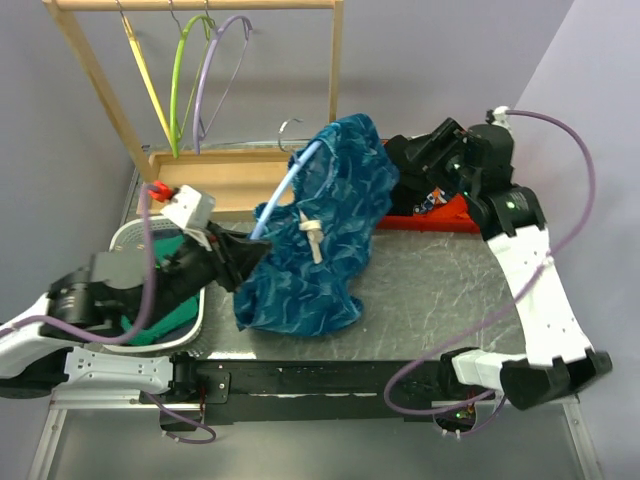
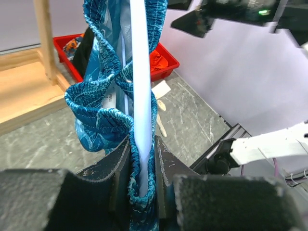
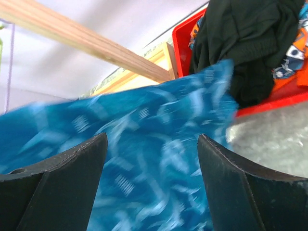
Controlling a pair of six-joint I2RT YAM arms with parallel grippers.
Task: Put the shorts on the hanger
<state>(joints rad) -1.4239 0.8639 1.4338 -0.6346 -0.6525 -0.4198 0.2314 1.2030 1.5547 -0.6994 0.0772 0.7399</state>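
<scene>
The shiny blue mottled shorts (image 1: 310,245) sit mid-table, half-threaded on the thin light-blue plastic hanger (image 1: 283,190). At their eight o'clock the left gripper (image 2: 142,163) pinches hanger and fabric together. At two o'clock the right gripper (image 3: 152,138) gapes empty. Next, I reckon, the left one must carry the hanger to the rack.

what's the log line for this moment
left gripper: shut on hanger and shorts | right gripper: open, at shorts | shorts: partly on hanger
</scene>
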